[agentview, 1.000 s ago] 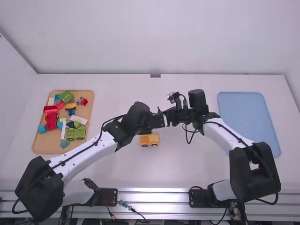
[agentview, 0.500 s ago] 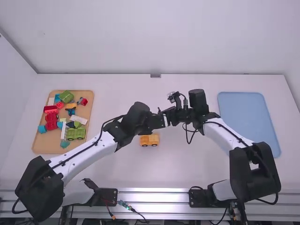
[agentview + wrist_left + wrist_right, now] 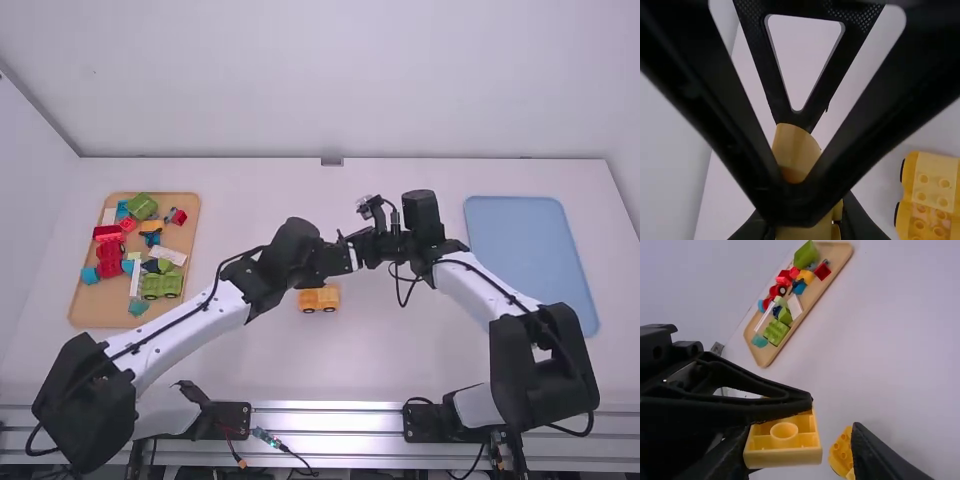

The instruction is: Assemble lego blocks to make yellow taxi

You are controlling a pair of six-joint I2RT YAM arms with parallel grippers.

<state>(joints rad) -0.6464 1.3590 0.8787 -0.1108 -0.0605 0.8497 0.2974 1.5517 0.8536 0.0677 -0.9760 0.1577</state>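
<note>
Lego brick [image 3: 782, 457] in yellow is sitting squeezed between the fingers of the left tool [image 3: 804, 220], which is closing no farther than its width allows, above a white bench [image 3: 250, 370]. The right tool [image 3: 801, 440] is facing it from the opposite side with its fingers spread, one lying right beside the brick and the other standing apart from it, so it is apparently gripping nothing. Whether the near finger is touching is hard to tell.

The wheeled yellow taxi base [image 3: 319, 299] is resting upright on the bench, lying below the paired tools, on the robot's side of them and slightly to their left. Its long axis is running left to right across the bench, its studs facing up. The left tool, already carrying the brick, is sitting marginally nearer.

The pair appears to be passing or re-gripping the brick, with assembly only partly done. The coming move is likely calling for the right fingers to close squarely before the left ones let go; an uneven pinch could be tilting the brick out of line with the base. A wooden tray [image 3: 100, 312] of mixed blocks is standing at left.
</note>
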